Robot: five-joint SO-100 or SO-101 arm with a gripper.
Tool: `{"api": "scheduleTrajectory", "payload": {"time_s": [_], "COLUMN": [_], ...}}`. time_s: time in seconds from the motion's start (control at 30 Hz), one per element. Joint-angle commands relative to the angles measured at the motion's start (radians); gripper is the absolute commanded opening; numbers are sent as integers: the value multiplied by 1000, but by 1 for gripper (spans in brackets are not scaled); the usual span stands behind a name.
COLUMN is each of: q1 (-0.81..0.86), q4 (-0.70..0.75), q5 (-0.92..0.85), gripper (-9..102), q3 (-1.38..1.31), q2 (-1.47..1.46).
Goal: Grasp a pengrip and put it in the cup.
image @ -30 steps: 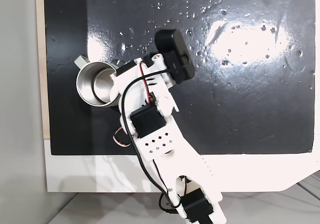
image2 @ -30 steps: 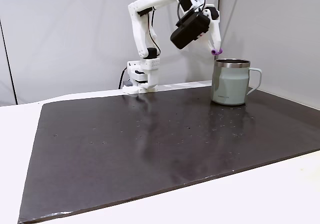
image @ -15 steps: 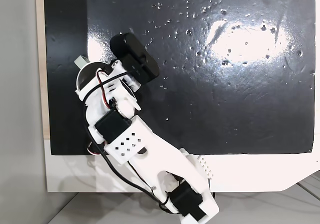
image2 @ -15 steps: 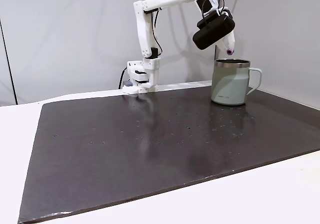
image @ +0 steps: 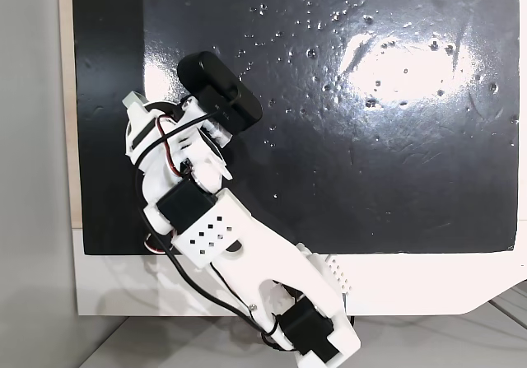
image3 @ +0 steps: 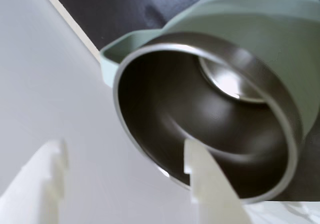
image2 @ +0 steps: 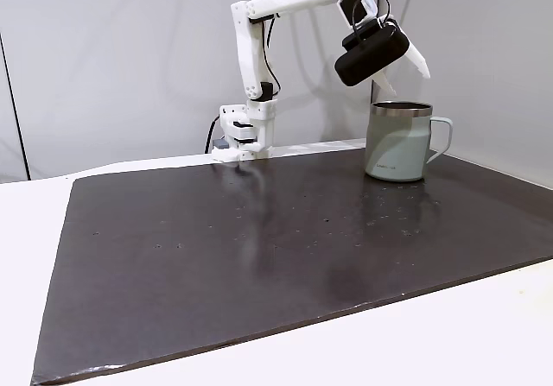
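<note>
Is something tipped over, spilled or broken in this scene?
Nothing stands out. The cup stands upright on the dark mat, and the open tool hangs above its rim. The shiny spots on the mat seem to be glare.

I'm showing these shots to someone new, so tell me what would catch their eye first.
First, the white arm reaching over the pale grey-green cup at the dark mat's far right corner in a fixed view, its gripper open just above the rim. Next, the wrist view looks straight into the cup's shiny steel inside, with two white fingers spread in front.
</note>
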Motion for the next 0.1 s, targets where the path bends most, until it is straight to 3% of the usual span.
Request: {"api": "scheduleTrajectory", "payload": {"time_s": [0.0,0.07], "q1": [-9,-9], "q4": [-41,-41], "q5": [-12,-12], "gripper": [29,29], "q3": [-5,-5], "q2": [20,20]}}
